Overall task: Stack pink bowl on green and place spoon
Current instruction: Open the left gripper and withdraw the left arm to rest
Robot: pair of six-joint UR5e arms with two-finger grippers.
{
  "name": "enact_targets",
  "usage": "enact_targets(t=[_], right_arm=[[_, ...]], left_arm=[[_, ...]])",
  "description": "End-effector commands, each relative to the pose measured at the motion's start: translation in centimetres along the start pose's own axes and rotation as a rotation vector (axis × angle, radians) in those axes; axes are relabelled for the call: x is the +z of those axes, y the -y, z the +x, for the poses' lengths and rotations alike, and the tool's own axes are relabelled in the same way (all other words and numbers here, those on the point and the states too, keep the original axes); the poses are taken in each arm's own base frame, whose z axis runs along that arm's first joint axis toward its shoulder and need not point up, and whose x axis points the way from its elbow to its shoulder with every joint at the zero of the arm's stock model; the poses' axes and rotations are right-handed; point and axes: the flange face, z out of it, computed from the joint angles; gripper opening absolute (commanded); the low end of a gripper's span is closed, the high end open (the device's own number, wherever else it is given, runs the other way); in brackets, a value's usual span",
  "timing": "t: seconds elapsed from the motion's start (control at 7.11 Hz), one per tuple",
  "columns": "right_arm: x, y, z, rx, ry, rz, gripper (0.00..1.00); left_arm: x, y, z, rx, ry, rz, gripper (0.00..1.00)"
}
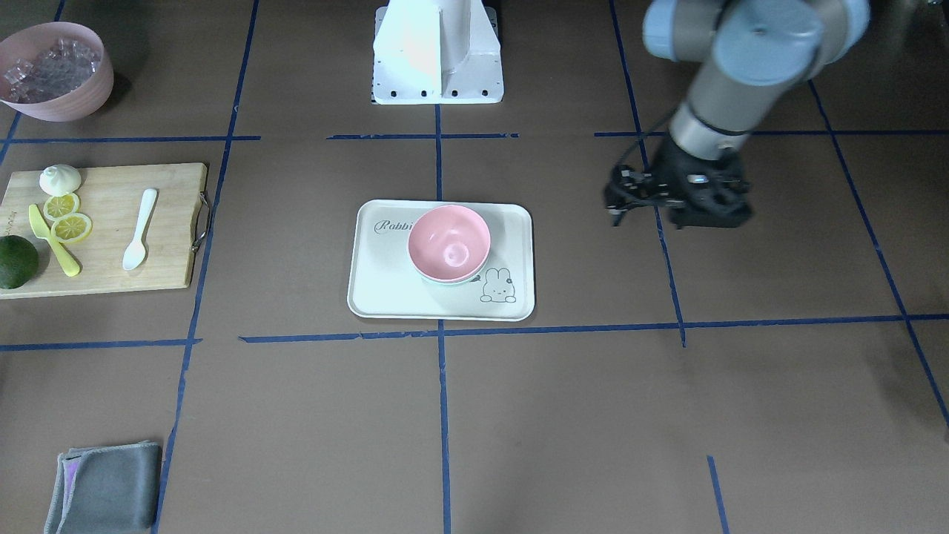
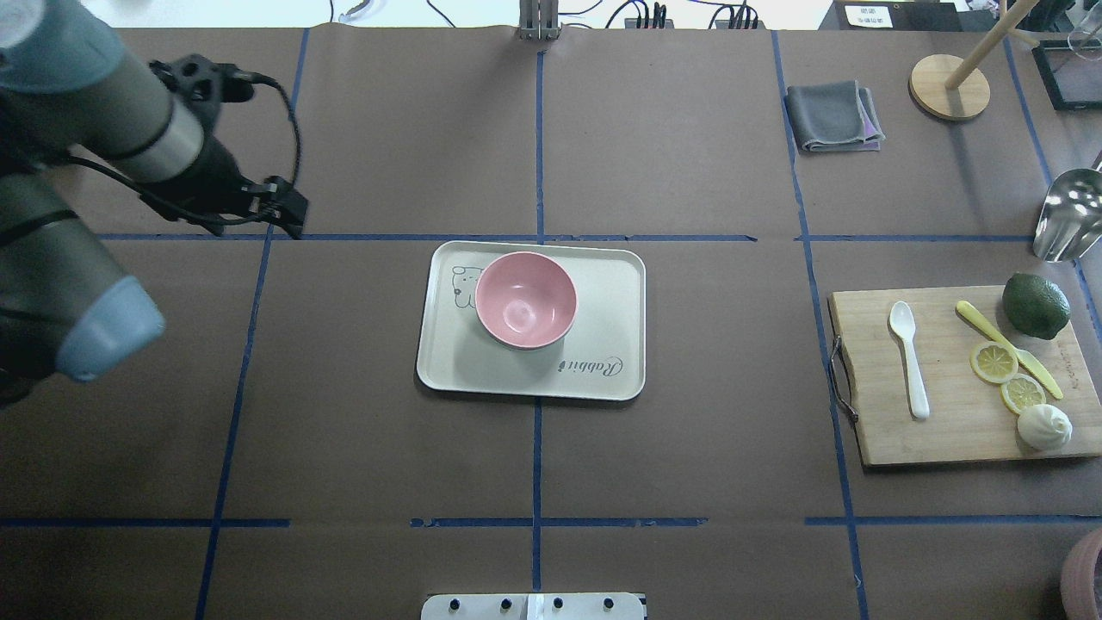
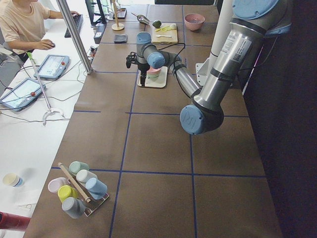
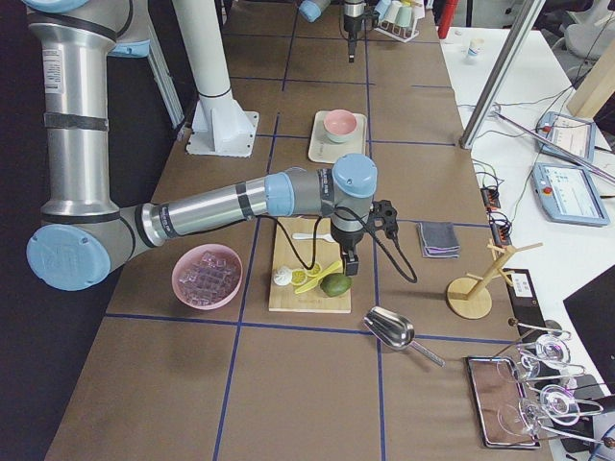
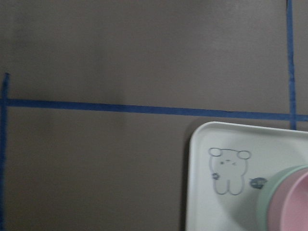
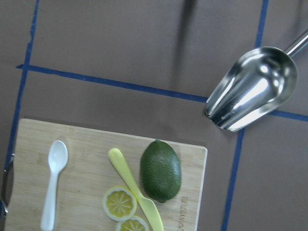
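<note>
Start at the right gripper [image 4: 350,271], hanging fingers-down over the right part of the cutting board [image 6: 86,137]. Cannot tell whether it is spread or closed: it shows only small, in the view from the table's right end, and not at all in its own wrist view.

Look below it and find the avocado [image 6: 160,171], about in the middle of the wrist view, on the board's far right corner. Move left from there: first the yellow knife [image 6: 126,172] with the lemon slices [image 6: 119,203] just beside it, then bare wood, then the spoon [image 6: 53,187]. So place the spoon left of the gripper and somewhat nearer the robot, with knife and lemons between.

Note its long axis: roughly near to far, bowl end far, handle end near, flat on the wood and touching nothing else. Judge from this that the coming move wants a shift left and a little near, with the jaws set to close left-right across the handle.

Go further left, well apart from the board, to the tray [image 2: 603,284], and find the pink bowl [image 2: 525,297] nested in the green bowl [image 5: 262,204]. Count the stacking as done and the spoon as what remains.

End far left at the left gripper [image 2: 291,215], beyond the tray, spread open. Rate the right arm by far the nearer to the spoon.
</note>
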Motion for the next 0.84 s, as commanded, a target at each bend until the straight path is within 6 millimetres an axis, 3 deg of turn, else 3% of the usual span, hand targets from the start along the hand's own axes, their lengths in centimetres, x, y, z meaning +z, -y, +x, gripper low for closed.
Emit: enact_targets(t=[0.0,0.28,0.42,0.56,0.7], right_arm=[[0.8,2.9,-8.1,0.110,-0.004,0.000,1.00],[2.0,3.4,-12.6,0.148,-0.016,0.015,1.00],[3.3,3.4,-15.0,0.186,-0.006,0.081,1.00],[6.0,2.9,-18.5,0.214,-0.015,0.135,1.00],[8.9,1.5,-20.1,0.207,-0.023,0.131,1.00]], left_arm=[[-4.2,-0.6,-18.1,0.150,0.030,-0.012,1.00],[-6.5,-4.2,-32.0,0.213,0.032,-0.022,1.00],[-6.5,-6.5,-39.6,0.219,-0.027,-0.032,1.00],[-6.7,-8.0,-45.9,0.165,-0.066,-0.018,1.00],[-6.7,-11.4,-49.6,0.095,-0.057,-0.010,1.00]])
